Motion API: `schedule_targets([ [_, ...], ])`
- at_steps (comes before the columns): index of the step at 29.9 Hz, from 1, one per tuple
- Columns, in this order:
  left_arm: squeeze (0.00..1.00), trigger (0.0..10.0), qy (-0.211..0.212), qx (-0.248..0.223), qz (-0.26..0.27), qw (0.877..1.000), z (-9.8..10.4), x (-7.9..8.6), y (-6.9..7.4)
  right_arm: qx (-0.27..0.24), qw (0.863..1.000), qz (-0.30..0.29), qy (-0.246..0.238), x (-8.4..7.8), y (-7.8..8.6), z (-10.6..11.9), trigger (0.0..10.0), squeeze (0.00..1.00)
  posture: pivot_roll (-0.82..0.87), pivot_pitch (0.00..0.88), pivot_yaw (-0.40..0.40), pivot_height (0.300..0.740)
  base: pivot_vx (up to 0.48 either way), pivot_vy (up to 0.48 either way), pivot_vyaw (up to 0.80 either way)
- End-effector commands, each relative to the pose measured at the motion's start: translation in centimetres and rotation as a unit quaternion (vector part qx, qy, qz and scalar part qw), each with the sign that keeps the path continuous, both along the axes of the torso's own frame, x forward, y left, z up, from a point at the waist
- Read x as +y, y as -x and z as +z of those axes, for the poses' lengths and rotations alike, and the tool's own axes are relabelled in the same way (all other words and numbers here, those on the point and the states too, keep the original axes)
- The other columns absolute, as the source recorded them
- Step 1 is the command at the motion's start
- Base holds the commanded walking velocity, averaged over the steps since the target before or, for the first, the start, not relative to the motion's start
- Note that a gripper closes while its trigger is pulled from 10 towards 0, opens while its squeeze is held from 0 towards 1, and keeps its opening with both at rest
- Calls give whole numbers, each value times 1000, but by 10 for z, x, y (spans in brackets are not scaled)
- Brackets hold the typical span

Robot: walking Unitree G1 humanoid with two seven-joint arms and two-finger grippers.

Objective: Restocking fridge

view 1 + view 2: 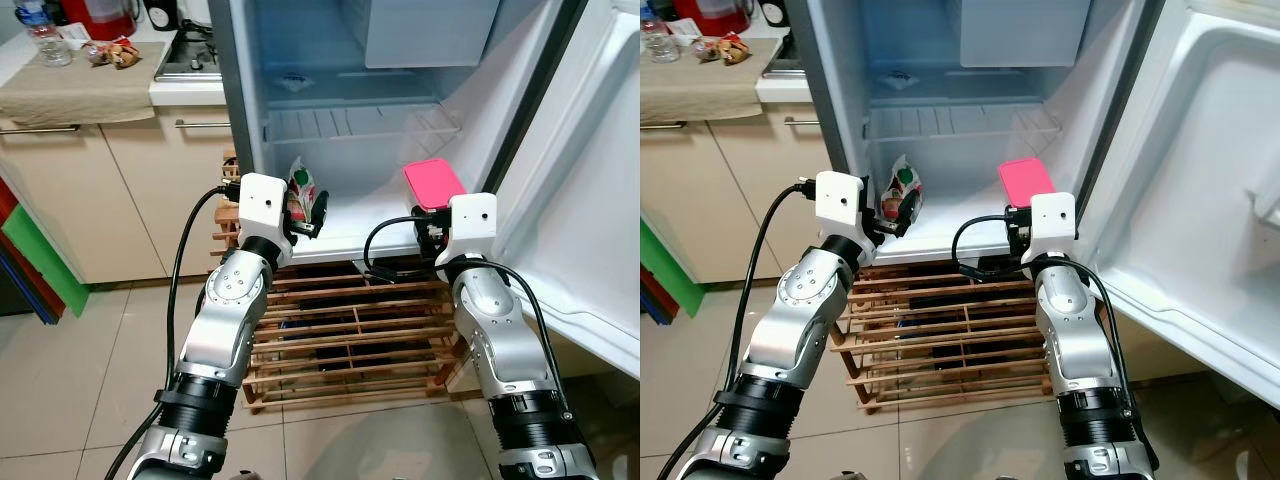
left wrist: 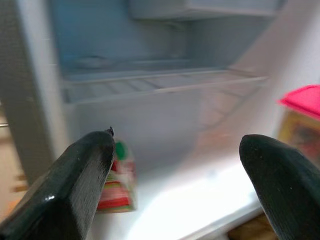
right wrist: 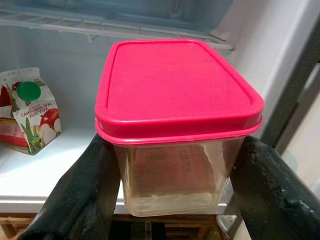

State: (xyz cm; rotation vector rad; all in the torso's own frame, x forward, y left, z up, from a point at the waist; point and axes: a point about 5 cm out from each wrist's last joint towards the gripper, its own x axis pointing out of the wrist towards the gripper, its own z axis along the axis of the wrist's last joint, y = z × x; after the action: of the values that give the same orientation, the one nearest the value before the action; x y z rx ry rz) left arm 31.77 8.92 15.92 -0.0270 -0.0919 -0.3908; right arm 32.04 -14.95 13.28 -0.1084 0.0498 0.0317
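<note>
Both arms at the open fridge [image 1: 300,40], bottom shelf level.
Eye views: right end effector [image 1: 1025,222] grips a clear container with pink lid [image 1: 1026,180] at the shelf's front edge, forearm raised. Left end effector [image 1: 308,212] sits beside the juice carton [image 1: 300,183].
Left wrist view: fingers [image 2: 75,175] spread wide, empty, carton standing behind one.
Right wrist view: both fingers [image 3: 85,185] press the container's sides.

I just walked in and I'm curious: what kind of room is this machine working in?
Most likely a home kitchen. An open fridge stands beside a counter with cabinet drawers, and a gas hob sits on top. A juice carton is on the fridge shelf.
</note>
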Motion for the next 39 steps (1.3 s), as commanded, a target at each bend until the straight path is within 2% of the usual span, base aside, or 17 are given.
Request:
schedule_targets([
  [1, 0, 10000, -7, 10, -53, 999, -2, -8, 9, -1, 1000, 3, 4, 1, -2, 2, 10000, 0, -34, 0, 7, 740, 0, 0, 0],
  [7, 0, 10000, -14, 19, -42, 999, -6, 2, 13, 1, 1000, 12, 2, 6, -5, 1, 10000, 0, -19, 0, 3, 740, 0, 0, 0],
  [10, 0, 10000, -19, 6, -39, 999, -2, 3, 15, -6, 1000, 21, 3, 12, -9, 4, 10000, 0, -6, 0, 0, 740, 0, 0, 0],
  [14, 0, 10000, -32, -11, -58, 998, 6, 1, 23, -14, 1000, 24, -2, 16, -13, 6, 10000, 0, 15, 0, -4, 740, 0, 0, 159],
  [16, 0, 10000, -52, -4, -92, 994, 4, 3, 31, -9, 1000, 20, -2, 16, -16, 5, 10000, 0, 17, 0, -4, 740, 0, 0, 591],
  [19, 0, 10000, -58, 2, -103, 993, 3, 3, 34, -7, 1000, 18, -3, 16, -16, 5, 10000, 0, 20, 0, -6, 740, 0, 0, 350],
  [23, 0, 10000, -91, 37, -126, 987, -13, 14, 38, -8, 1000, 24, -9, 21, -20, 4, 10000, 0, 32, 0, -9, 740, 0, 0, 0],
  [27, 0, 10000, -87, 40, -122, 988, -15, 13, 38, -12, 999, 33, -9, 28, -23, 5, 10000, 0, 43, 0, -6, 740, 0, 0, 0],
  [31, 0, 10000, -87, 36, -144, 985, -12, 5, 45, -14, 999, 37, -14, 36, -28, 6, 10000, 0, 61, 0, -1, 740, 0, 0, 0],
  [39, 0, 10000, -97, 39, -147, 984, -11, 13, 51, -12, 999, 33, -24, 42, -30, 1, 10000, 0, 86, 0, 3, 740, 0, 0, 0],
])
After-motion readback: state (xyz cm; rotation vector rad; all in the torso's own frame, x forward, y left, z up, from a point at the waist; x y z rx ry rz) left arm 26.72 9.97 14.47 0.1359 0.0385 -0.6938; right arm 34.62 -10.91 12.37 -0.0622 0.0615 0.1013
